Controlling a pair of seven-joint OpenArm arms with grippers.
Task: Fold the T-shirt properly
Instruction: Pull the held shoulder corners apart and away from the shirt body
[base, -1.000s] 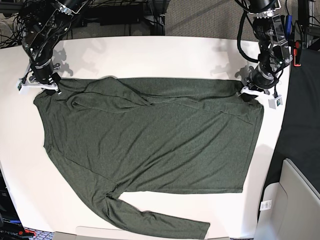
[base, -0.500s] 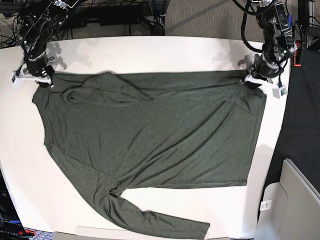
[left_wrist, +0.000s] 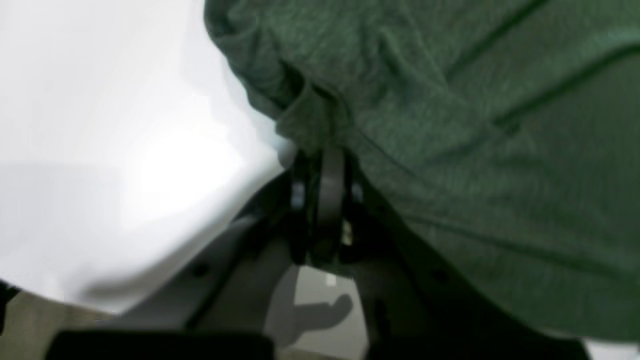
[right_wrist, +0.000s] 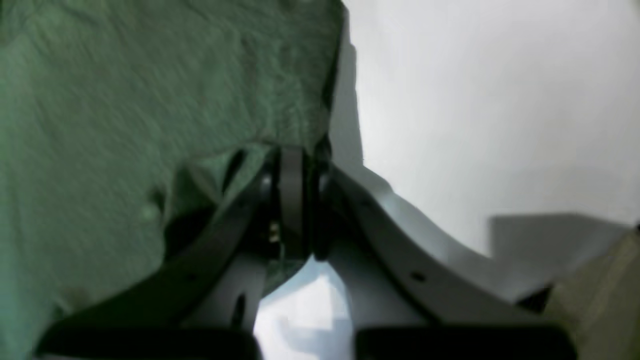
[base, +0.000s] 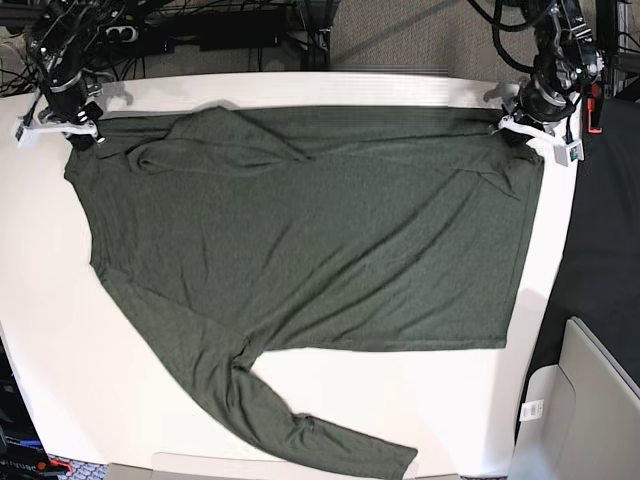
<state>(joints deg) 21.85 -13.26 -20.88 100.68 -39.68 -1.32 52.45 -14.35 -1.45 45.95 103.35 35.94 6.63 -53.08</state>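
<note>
The dark olive-green T-shirt lies spread flat on the white table, with one long sleeve trailing to the front edge. My left gripper, at the far right in the base view, is shut on the shirt's far right corner. Up close, its jaws pinch a bunched hem of the T-shirt at the left gripper. My right gripper, at the far left, is shut on the far left corner. The right wrist view shows the right gripper clamped on a fold of the T-shirt.
Cables and dark gear lie behind the table's far edge. A black surface borders the table on the right. A grey box stands at the lower right, with a white tag beside it.
Both grippers have moved toward the table's far edge, dragging the shirt's far edge with them. The cloth now lies stretched further back and smoother.
</note>
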